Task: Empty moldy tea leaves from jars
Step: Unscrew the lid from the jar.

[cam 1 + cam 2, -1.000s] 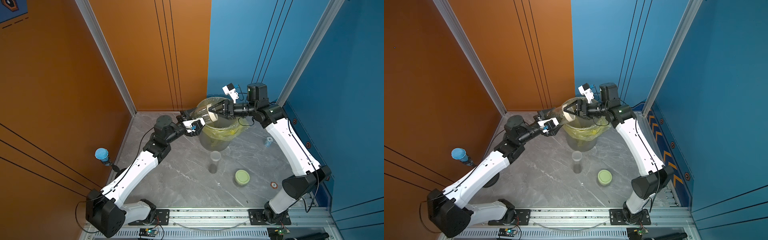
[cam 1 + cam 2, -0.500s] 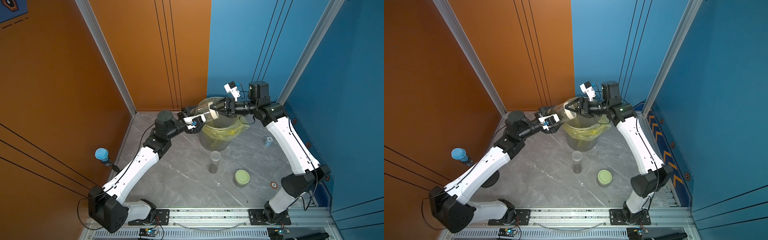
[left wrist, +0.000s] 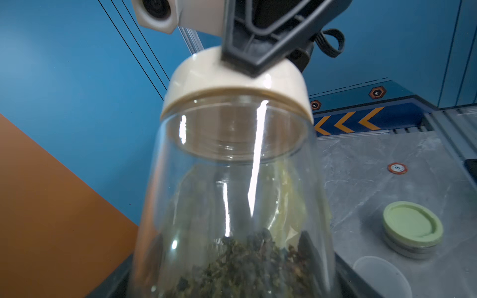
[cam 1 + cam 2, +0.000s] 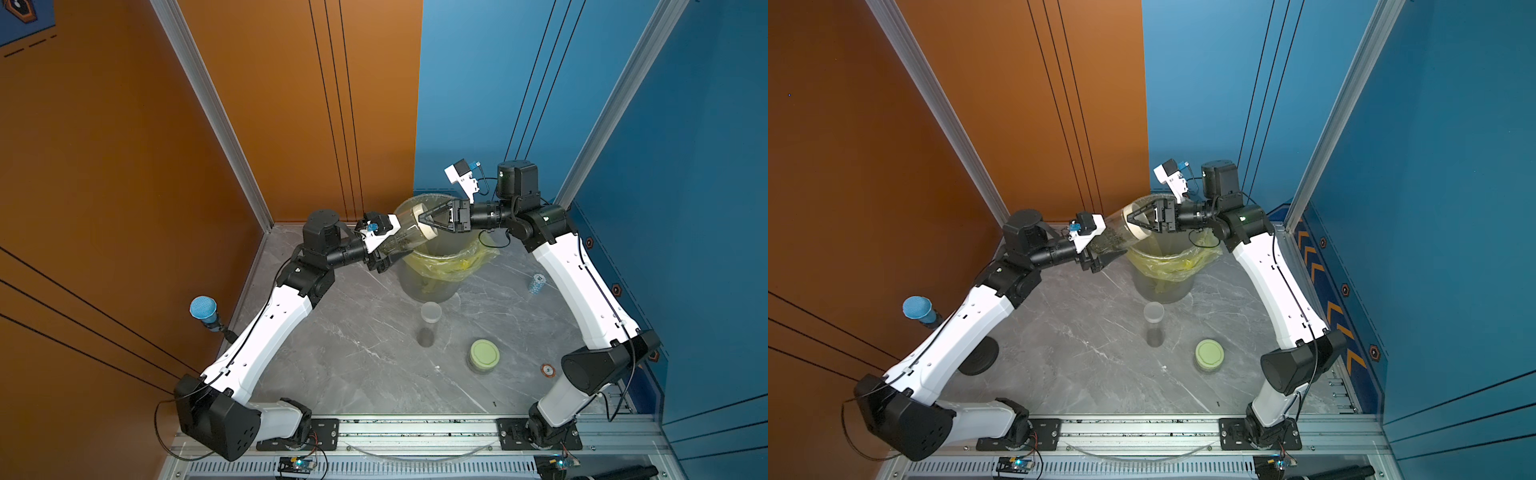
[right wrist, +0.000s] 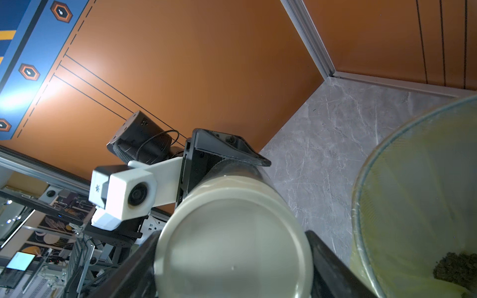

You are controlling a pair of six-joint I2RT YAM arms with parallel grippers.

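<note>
Well, going from the left side across:

- Small blue foam-topped stalk (image 4: 203, 309) sticks up by the orange wall, well apart from everything else.
- Left gripper (image 4: 390, 245) is clamped on the clear body of the wide jar (image 4: 409, 232), w/ one finger above and one below it, near the base end.
- Jar is up off the table (image 4: 353, 340), tipped nearly onto its side, base twd the left arm, lid end over the near-left rim of the bin.
- Tea leaves (image 3: 245, 263) sit in a dark crumbly heap inside the jar, at the base end by the left claw; rest of the jar is bare glass.
- Beige lid (image 3: 232, 77) is on the jar mouth. Right gripper (image 4: 427, 223) comes in from the opp. side and pinches that lid, fingers (image 5: 333, 268) flanking its rim on both sides.
- Grey bin (image 4: 428, 286) w/ yellow bag (image 4: 457, 262) stands at the back, just under the lid end. Right wrist view shows a second dark clump (image 5: 456, 268) of tea lying down in the bag.
- Tall narrow jar (image 4: 430, 320), whitish lid on, stands upright just in front of the bin.
- Short jar (image 4: 483, 355), pale green lid on, sits further fwd and to the right, apart from the tall one.
- Blue-white chip stack (image 4: 538, 284) and a red chip (image 4: 547, 370) lie near the right arm.
</note>
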